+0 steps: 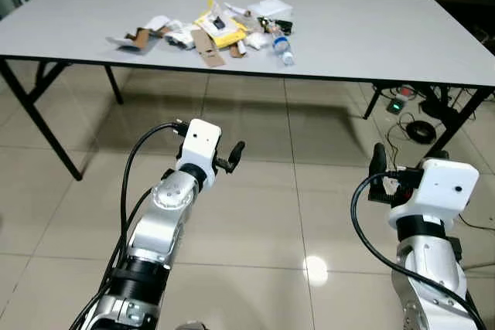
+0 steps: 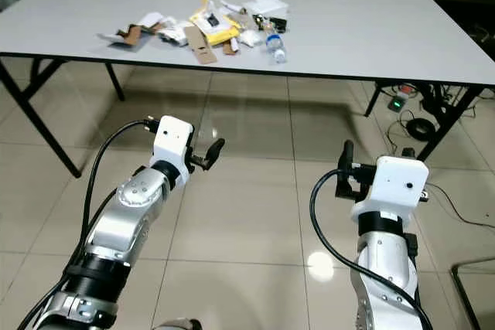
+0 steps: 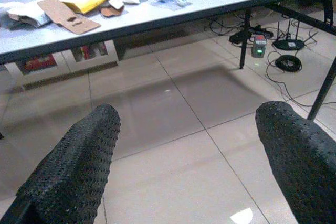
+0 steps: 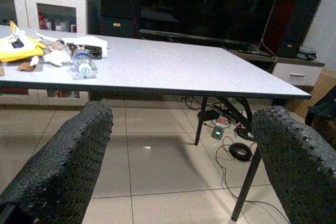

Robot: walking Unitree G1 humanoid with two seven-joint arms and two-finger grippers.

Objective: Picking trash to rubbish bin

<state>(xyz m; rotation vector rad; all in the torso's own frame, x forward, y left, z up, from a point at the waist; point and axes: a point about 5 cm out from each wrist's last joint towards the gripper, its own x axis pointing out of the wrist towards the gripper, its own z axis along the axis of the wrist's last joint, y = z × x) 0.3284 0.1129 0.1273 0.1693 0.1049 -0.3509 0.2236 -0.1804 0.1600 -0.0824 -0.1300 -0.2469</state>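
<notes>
I stand on a glossy beige tiled floor facing a long grey-white folding table with black legs, which runs across the upper part of the head-camera frame. The rubbish lies in a loose heap of mixed trash on the tabletop, upper centre-left of the frame: a yellow padded envelope, a flat brown cardboard strip, crumpled white paper pieces, and a clear plastic bottle with a blue label lying on its side at the heap's right edge, near the table's front edge. My left gripper is raised at centre-left of the frame, over the floor and well short of the table, its black fingers spread wide and holding nothing. My right gripper hangs at lower right, fingers likewise wide apart and empty. At the right of the frame, under the table, black cables and a power strip with a green light lie on the tiles.
</notes>
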